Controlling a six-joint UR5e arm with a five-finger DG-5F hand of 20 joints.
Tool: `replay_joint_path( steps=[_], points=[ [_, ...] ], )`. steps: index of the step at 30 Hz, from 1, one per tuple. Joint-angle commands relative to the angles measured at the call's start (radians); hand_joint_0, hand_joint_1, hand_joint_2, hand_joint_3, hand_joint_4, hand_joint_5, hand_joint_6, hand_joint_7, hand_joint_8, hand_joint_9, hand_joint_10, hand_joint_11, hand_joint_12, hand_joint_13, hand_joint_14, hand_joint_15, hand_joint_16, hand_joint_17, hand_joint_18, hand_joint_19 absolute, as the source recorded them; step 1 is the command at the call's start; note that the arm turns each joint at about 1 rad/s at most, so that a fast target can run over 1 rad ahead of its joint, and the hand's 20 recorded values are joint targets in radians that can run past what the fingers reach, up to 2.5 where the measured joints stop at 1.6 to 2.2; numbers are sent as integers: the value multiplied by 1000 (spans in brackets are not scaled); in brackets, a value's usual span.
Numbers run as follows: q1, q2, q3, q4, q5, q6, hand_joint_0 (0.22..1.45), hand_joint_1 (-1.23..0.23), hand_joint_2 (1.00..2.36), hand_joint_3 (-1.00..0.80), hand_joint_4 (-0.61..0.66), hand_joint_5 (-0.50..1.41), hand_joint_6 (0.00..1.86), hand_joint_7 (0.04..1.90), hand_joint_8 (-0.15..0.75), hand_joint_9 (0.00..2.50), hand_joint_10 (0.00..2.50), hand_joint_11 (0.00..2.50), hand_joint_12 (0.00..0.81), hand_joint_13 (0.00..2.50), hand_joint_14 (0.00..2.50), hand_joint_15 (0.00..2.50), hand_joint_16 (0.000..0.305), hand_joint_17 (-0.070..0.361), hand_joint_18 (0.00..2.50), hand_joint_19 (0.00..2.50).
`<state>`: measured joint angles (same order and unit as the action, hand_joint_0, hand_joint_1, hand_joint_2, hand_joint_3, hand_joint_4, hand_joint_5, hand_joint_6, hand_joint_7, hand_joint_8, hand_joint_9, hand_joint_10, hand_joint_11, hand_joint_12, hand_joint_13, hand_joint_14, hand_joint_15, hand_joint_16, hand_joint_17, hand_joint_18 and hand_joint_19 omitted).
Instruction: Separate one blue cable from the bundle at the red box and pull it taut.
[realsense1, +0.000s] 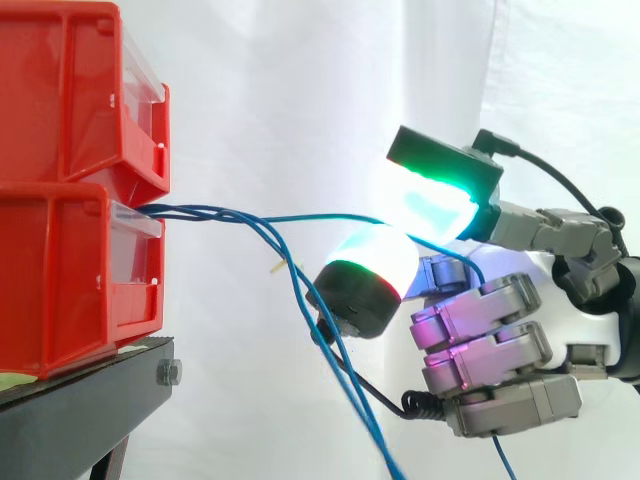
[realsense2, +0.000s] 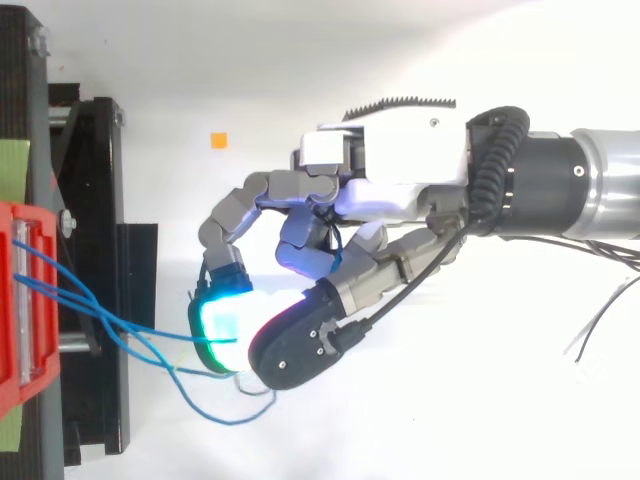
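Two red bins (realsense1: 70, 270) are stacked on a black stand (realsense1: 90, 400) at the left. Blue cables leave the gap between them at the front (realsense1: 170, 211). One blue cable (realsense1: 320, 216) runs nearly level to the right, into the pinch between a green-glowing fingertip (realsense1: 435, 205) and the thumb's white pad (realsense1: 365, 265). The other blue cables (realsense1: 340, 370) droop away below it. My hand (realsense1: 490, 330) sits to the right of the bins, fingers curled. From above, the held cable (realsense2: 160, 333) reaches the green pad (realsense2: 222, 325) of the hand (realsense2: 400, 170).
A slack blue loop (realsense2: 215, 415) hangs below the pinch. The red bin's edge (realsense2: 20, 300) and the black stand (realsense2: 100, 250) lie at the left. A small orange square (realsense2: 218, 140) marks the white floor. A white curtain hangs behind.
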<state>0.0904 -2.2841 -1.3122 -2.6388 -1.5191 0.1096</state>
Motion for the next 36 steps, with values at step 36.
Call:
replay_joint_path(
  steps=[36],
  points=[
    [25,143,-196,-15,76,-50,648,-762,1013,-42,76,-114,903,1153,374,1073,2500,1438,441,1061,2500,1436,60,136,1743,1666]
  ],
)
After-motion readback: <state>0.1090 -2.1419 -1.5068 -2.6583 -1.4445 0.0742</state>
